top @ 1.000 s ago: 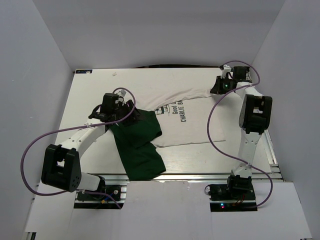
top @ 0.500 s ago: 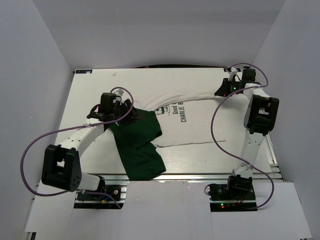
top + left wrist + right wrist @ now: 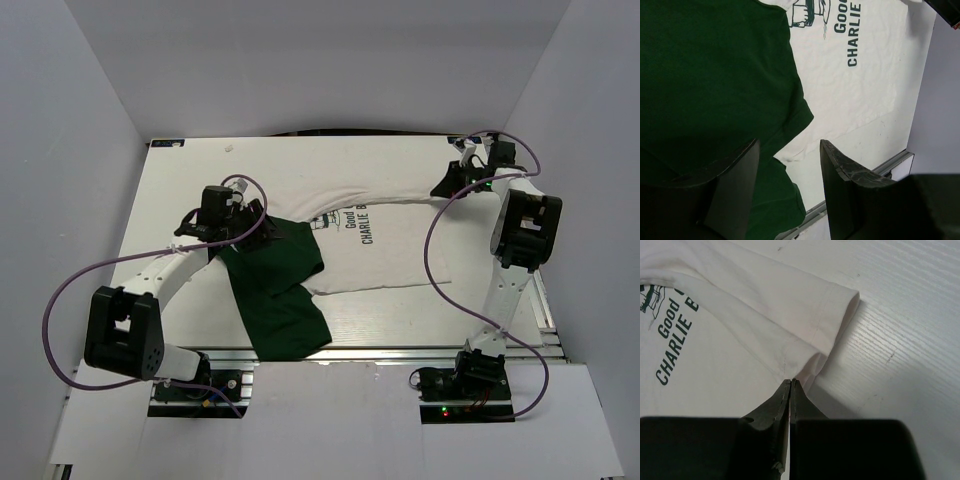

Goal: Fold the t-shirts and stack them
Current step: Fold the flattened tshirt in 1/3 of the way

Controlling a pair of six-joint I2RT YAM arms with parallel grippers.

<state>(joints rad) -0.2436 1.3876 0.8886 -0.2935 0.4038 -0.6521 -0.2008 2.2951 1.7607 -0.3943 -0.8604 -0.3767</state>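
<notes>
— Left end effector (image 3: pixel 788 150)?
— Jaws apart over the green part of the t-shirt (image 3: pixel 370 250), which lies mid-desk (image 3: pixel 170 180); it holds nothing.
— Right end effector (image 3: pixel 790 382)?
— Upper right of the top view, pinched together on the t-shirt's white edge.

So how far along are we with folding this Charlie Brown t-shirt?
Barely started. Done: nothing folded squarely; the t-shirt lies spread on the table, green cloth bunched at its left. In hand: the right gripper is shut on a white edge fold; the left gripper hangs open over the green part. Left: flattening, folding, stacking; no stack shows.
</notes>
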